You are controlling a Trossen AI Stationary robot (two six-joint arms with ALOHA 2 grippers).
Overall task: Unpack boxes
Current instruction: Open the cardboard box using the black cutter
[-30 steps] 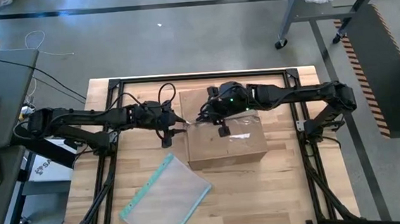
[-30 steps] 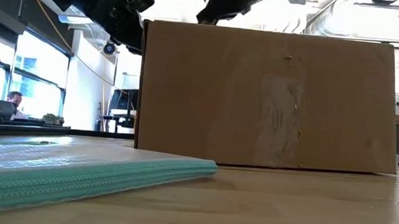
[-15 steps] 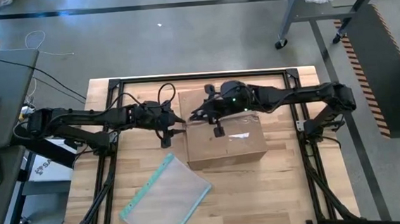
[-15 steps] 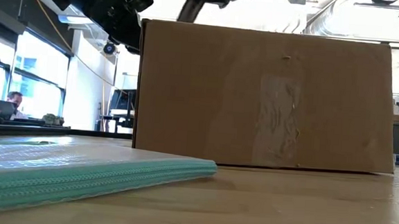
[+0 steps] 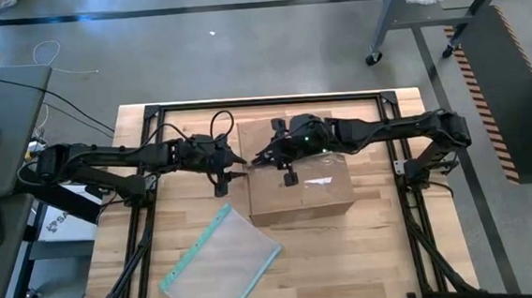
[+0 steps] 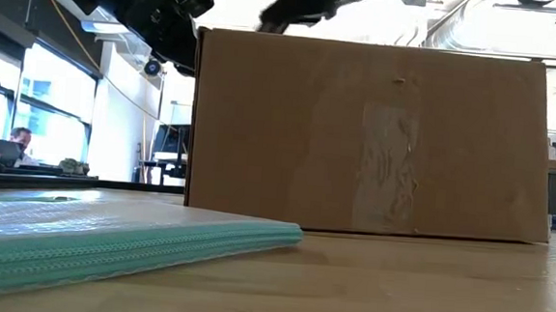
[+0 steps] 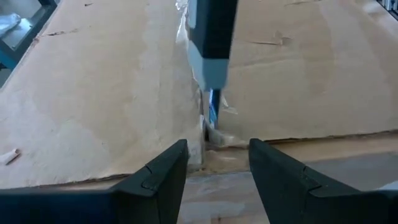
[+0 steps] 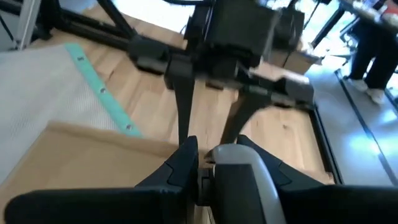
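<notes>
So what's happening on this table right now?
Two robot arms are opening a sealed cardboard box. The right pincer is shut on a box cutter, whose blade sits in the taped top seam at the box's left end. The left pincer is open at that same edge, with the seam between its fingers. The flaps are not yet open. A clear pouch with a teal edge lies nearer the front.

teal-edged pouch point(image 5: 219, 262) on table point(image 5: 386, 253)
</notes>
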